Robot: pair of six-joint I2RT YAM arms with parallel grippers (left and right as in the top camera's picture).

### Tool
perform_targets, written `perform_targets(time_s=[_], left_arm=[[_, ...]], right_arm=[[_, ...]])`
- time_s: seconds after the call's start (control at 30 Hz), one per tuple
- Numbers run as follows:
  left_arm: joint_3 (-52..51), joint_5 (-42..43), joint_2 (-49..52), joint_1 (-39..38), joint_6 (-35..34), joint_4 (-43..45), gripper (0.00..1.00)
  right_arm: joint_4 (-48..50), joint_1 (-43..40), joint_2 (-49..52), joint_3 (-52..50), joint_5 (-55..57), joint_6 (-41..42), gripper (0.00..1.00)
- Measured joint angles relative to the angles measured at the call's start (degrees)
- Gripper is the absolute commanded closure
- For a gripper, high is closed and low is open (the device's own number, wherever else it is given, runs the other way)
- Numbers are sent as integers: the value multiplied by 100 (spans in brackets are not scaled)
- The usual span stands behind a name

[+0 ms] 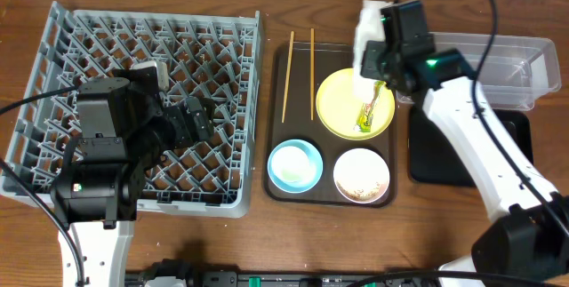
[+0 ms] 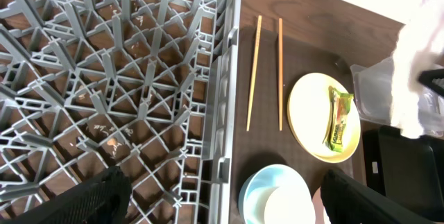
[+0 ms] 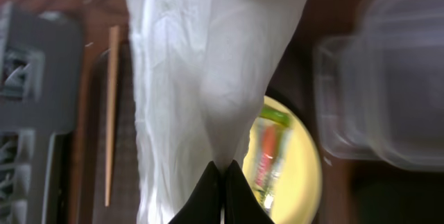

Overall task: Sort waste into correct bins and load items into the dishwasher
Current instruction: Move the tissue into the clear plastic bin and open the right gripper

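Note:
My right gripper (image 1: 372, 60) (image 3: 223, 172) is shut on the white paper napkin (image 1: 366, 34) (image 3: 208, 64) and holds it hanging above the yellow plate (image 1: 342, 109) (image 3: 298, 182). The green-and-yellow snack wrapper (image 1: 369, 114) (image 2: 338, 118) lies on that plate. Two chopsticks (image 1: 300, 74) (image 2: 267, 71) lie on the brown tray (image 1: 280, 145). A light-blue bowl (image 1: 294, 164) (image 2: 277, 196) and a white bowl with food scraps (image 1: 362, 175) sit at the tray's front. My left gripper (image 1: 191, 120) (image 2: 222, 210) is open above the grey dish rack (image 1: 107, 29) (image 2: 104, 78), near its right edge.
A clear plastic tub (image 1: 498, 69) (image 3: 374, 92) stands at the back right, and a black tray (image 1: 444, 158) lies in front of it under my right arm. The rack behind my left arm is empty.

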Motion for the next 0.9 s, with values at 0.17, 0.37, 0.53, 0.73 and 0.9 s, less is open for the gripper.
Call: perform_targets(time_s=[0.17,0.37,0.53,0.73,0.9], left_arm=[[0,0,0,0,0,-2,8],[0,0,0,0,0,0,8],[0,0,0,0,0,0,8],[0,0,0,0,0,0,8],[0,0,0,0,0,0,8]], right_arm=[[-446,-822,-181,2,133,800,99],[-557,-1910,2,2,289,1711,99],[-94,-2258,514,0,271,2085,42],[116,-2249,496,-2,-210,1735,42],[175,-1941,-15,4,-1217,367,45]])
